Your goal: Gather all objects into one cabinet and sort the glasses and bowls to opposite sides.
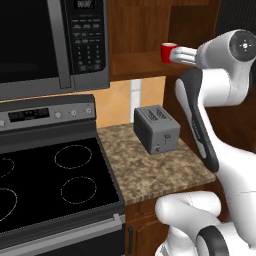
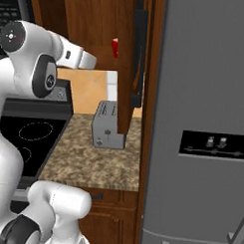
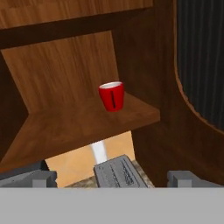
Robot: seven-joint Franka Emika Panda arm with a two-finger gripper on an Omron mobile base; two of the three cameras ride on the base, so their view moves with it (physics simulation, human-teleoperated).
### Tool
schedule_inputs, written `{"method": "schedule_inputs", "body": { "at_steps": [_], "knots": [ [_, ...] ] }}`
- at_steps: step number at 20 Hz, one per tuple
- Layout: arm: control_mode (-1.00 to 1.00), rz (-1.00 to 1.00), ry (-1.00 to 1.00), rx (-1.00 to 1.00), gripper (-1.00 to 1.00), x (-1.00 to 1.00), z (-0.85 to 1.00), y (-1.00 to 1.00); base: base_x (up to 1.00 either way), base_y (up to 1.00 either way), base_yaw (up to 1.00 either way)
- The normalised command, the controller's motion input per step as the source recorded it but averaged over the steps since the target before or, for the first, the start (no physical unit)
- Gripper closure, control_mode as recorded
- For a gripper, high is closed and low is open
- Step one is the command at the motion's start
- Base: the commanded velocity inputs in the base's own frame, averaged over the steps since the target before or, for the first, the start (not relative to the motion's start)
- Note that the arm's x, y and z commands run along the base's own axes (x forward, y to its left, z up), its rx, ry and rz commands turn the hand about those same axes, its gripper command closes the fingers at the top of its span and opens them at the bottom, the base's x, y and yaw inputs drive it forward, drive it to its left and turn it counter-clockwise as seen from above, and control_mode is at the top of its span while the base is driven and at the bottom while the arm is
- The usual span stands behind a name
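In the left base view, a glossy red cup (image 1: 168,52) is seen standing upright on the wooden shelf of the cabinet (image 1: 140,64), above and behind the boxy grey toaster (image 1: 156,129), and the white arm is stretched towards it, so a careless advance could be judged likely to knock the cup over. In the right base view, the cup (image 2: 115,48) is partly hidden by the dark-panelled door (image 2: 139,55), which might be struck above the toaster (image 2: 106,124). In the hand view, the gripper (image 3: 113,178) is spread wide and empty, the smooth tapered cup (image 3: 111,96) well ahead near the shelf's front edge, above the toaster (image 3: 117,173).

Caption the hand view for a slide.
Open gripper faces a red cup on the cabinet shelf, toaster on the counter below.
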Motion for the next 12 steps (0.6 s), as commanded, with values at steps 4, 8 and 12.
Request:
{"method": "schedule_inputs", "body": {
  "at_steps": [4, 8, 12],
  "knots": [
    [-1.00, 0.00, 0.00, 0.02, -1.00, 0.44, 0.00, -0.19, 0.00, 0.00, 0.00],
    [-1.00, 0.02, 0.00, 0.00, -1.00, 0.35, 0.00, -0.22, 0.00, 0.00, 0.00],
    [-1.00, 0.06, 0.00, -0.01, -1.00, 0.38, -0.02, -0.25, 0.00, 0.00, 0.00]
  ]
}}
